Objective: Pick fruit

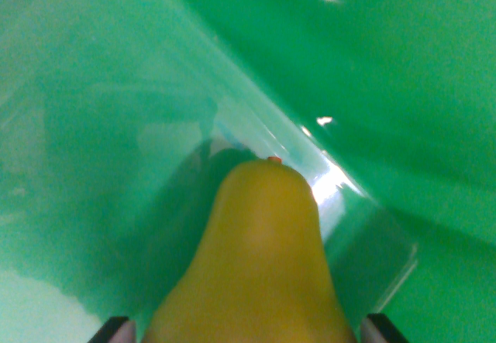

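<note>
The gripper (246, 331) shows only two fingertips at the near edge, seemingly closed on the yellow pear (260, 265) between them. The pear's narrow neck points far, over a clear plastic sheet (116, 126) on green. Smooth, stiff, light: grip the wide belly.

A yellow pear (260, 265) fills the lower centre of the frame between two dark fingertips (116, 330) at the bottom corners, its narrow end pointing up over a clear plastic container (155, 126) on a green surface (403, 72).
</note>
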Controlling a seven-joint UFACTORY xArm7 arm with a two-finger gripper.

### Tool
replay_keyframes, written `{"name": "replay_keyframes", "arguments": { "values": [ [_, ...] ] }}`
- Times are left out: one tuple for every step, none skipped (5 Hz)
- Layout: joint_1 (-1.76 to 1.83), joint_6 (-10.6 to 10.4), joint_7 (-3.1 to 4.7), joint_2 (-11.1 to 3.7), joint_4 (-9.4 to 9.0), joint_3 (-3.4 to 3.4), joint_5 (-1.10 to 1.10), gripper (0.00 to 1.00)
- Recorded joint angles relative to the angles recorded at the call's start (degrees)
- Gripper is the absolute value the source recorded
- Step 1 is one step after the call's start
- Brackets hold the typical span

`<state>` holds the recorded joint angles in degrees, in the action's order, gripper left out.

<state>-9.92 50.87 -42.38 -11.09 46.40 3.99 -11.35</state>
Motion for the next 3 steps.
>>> {"name": "replay_keyframes", "arguments": {
  "values": [
    [0.0,0.0,0.0,0.0,0.0,0.0,0.0,1.0],
    [0.02,1.01,0.14,0.47,0.55,-0.02,0.05,1.0],
    [0.02,1.01,0.14,0.47,0.55,-0.02,0.05,1.0]
  ]
}}
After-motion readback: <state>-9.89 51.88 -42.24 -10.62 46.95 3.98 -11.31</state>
